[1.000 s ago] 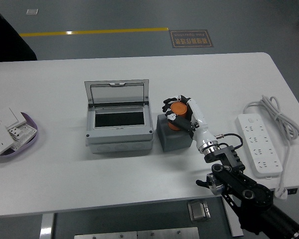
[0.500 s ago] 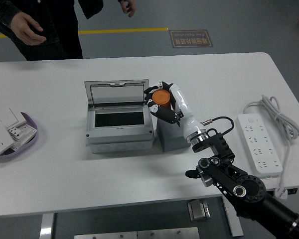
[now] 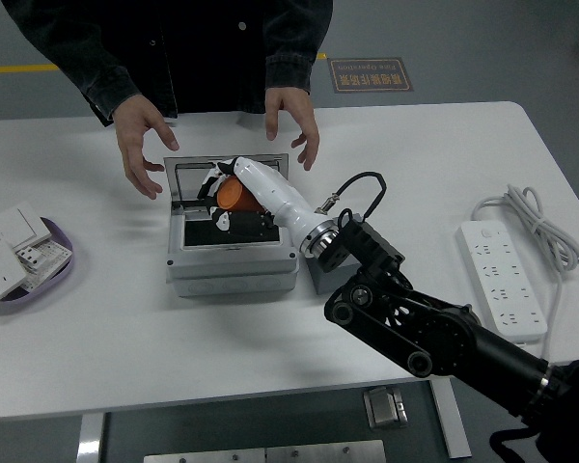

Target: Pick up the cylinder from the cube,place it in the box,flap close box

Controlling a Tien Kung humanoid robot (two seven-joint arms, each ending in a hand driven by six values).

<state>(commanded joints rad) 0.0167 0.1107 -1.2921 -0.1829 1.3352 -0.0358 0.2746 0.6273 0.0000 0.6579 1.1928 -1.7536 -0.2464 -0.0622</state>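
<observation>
Far left edge: a purple tray (image 3: 63,265) of white switch plates; centre left, the grey box (image 3: 232,268) with its lid (image 3: 188,178) raised, a person's two open hands (image 3: 140,145) hovering just beyond its far corners. Centre: the right hand (image 3: 234,193), its arm reaching diagonally from lower right, fingers closed around the orange cylinder (image 3: 234,197), held over the box's opening. Right of the box stands the grey cube (image 3: 318,275), partly hidden by the arm; near the right edge lies a white power strip (image 3: 504,280), bare tabletop between.

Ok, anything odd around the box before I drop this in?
Yes: a person's two hands hover spread over the open grey box's far side, close to the right hand holding the orange cylinder above the opening. Nothing looks spilled or damaged.
</observation>
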